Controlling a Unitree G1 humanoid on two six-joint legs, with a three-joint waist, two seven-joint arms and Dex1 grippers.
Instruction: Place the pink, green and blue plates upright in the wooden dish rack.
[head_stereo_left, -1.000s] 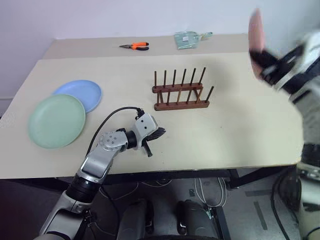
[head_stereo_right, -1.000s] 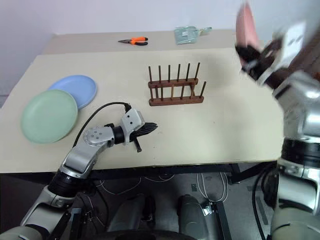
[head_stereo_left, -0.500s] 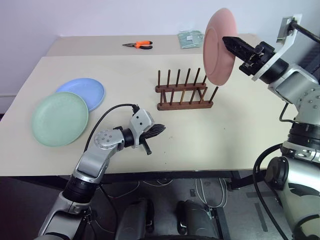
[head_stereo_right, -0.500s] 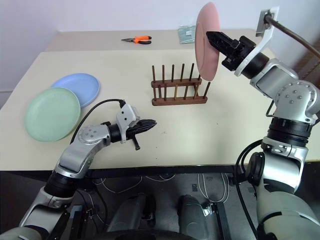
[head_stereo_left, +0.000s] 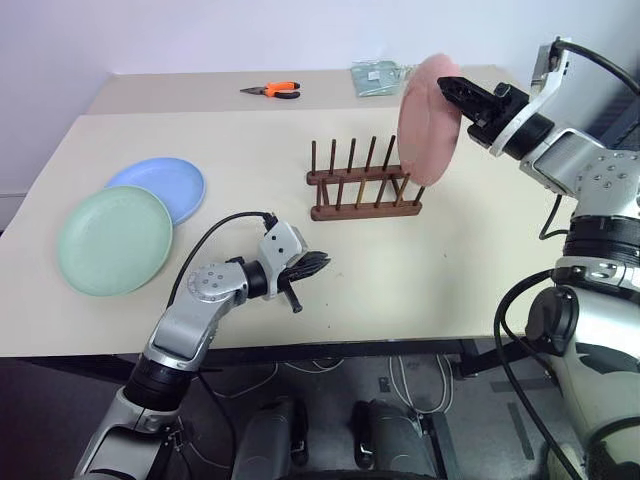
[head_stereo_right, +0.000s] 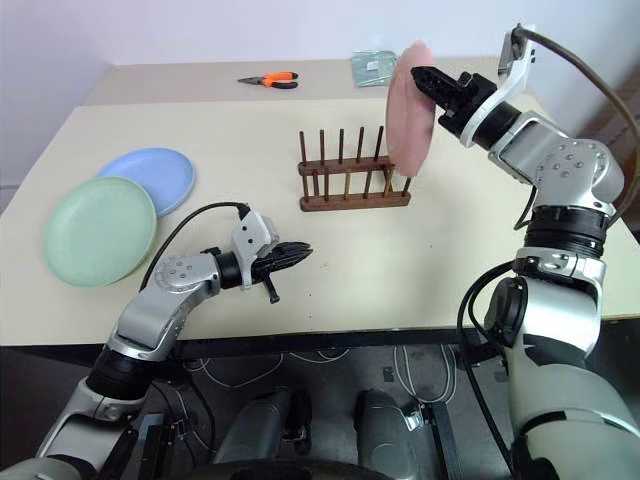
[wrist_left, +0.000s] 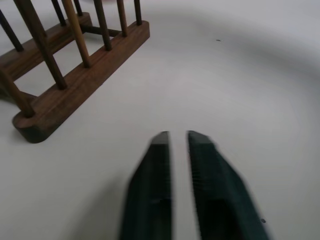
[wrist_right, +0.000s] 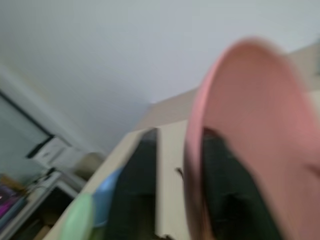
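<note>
Right gripper (head_stereo_left: 452, 88) holds pink plate (head_stereo_left: 428, 120) upright, upper right, above rack (head_stereo_left: 362, 190) end. Align w/ peg gap, lower slowly. Left gripper (wrist_left: 177, 137) narrow, empty.

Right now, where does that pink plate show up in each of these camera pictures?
Left eye view: pink plate, upright in the right tool, above the right end of the wooden dish rack.
Right eye view: same spot, upper right of centre.
Left wrist view: rack and table there, just a sliver of the plate at the top edge.
Right wrist view: plate rim between the fingers.
Shared landmark: the rack.
</note>
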